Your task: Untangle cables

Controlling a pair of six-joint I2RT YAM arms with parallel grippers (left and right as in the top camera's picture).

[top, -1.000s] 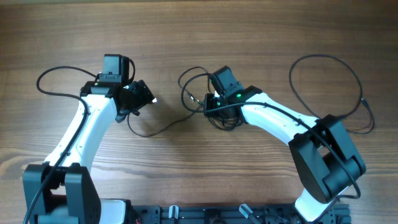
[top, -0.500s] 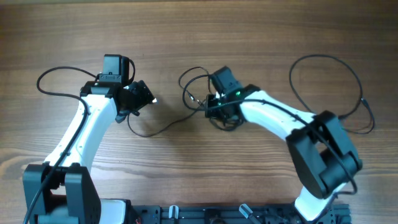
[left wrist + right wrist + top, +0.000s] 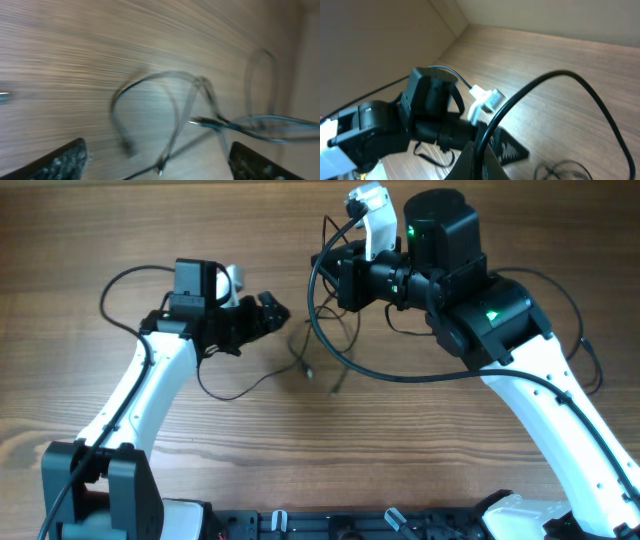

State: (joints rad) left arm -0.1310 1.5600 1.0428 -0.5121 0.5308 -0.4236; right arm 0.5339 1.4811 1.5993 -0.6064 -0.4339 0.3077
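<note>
Two arms reach in over the wooden surface (image 3: 120, 220); read them from the left. Your left end effector (image 3: 274, 312) points right, low over the wood. Its wrist view, smeared by blur, shows the fingers (image 3: 65, 161) spread wide with nothing between them.

Ahead of it, near the middle of the surface, the cables (image 3: 318, 358) lie in a small loose bunch of thin black cords. Two small plug ends (image 3: 309, 371) point toward the robot's base. From that bunch one thin strand (image 3: 232, 394) trails left and curls up beneath the left forearm.

Just right of the bunch, your right end effector (image 3: 325, 268) is raised well above the surface and aimed left, toward the other arm. Its fingers are pressed together on a lifted cable (image 3: 560, 75). In the right wrist view the camera's own cable rises in front of the fingers, arches over and drops away to the right. From overhead the same cable sweeps in a wide curve from the end effector, down past the bunch and back over the right forearm. You cannot tell whether the lifted cable is free of the bunch, since the lines cross there.

At the far right, a far loop (image 3: 586, 345) of thin black cord lies open on the wood, well apart from the bunch and partly hidden beneath the right arm.
</note>
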